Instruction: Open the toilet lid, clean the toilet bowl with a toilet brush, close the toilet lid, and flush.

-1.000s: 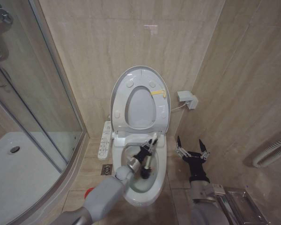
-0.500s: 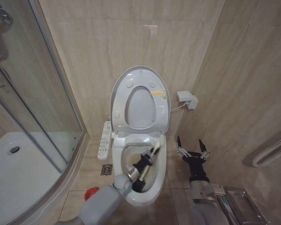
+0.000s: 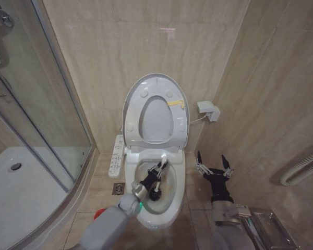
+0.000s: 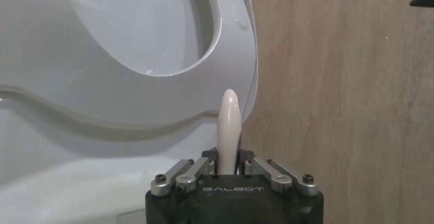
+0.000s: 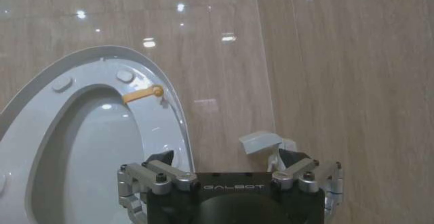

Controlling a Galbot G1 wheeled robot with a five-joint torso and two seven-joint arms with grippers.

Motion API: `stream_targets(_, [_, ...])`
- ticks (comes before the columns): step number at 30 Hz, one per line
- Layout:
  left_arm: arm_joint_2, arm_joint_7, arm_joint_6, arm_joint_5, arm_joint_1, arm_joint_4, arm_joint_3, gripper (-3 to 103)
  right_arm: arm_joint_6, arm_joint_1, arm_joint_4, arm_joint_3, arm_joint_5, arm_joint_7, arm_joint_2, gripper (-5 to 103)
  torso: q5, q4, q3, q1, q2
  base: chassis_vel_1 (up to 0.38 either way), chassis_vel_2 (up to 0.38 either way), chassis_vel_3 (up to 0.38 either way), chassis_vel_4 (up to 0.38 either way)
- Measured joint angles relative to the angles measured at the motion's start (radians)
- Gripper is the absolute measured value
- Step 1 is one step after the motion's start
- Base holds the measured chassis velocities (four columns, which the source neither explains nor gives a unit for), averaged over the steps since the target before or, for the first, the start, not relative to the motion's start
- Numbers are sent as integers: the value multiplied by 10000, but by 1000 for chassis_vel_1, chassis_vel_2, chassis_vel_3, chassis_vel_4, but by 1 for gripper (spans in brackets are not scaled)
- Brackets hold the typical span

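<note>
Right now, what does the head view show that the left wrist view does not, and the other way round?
Head view alone: the dark bristle head of the slim white toilet brush down inside the white ceramic toilet bowl, the white side control panel, the glass shower enclosure, and the right gripper open beside the bowl.

Left wrist view alone: a close look at the left gripper shut on the brush's handle tip.

Both: the raised glossy white toilet lid, the ring-shaped seat and the beige tiled wall.
</note>
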Motion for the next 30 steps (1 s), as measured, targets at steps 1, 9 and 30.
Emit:
stream_targets(1, [199,2,-5,17,129,-120,-11,19,0,0,-1,0,0,0,0,100,2,3,1,0,-1,0,0,0,0])
stream_targets(9, [1324,-146,225,49,1030,-1404,-238,19,0,0,0,0,0,0,0,100,2,5,3,1,-2,0,0,0,0])
stream_targets(30, [2267,125,204,313,1981,-2097,-660,19,0,0,0,0,0,0,0,100,3,2,4,3,-4,0,0,0,0])
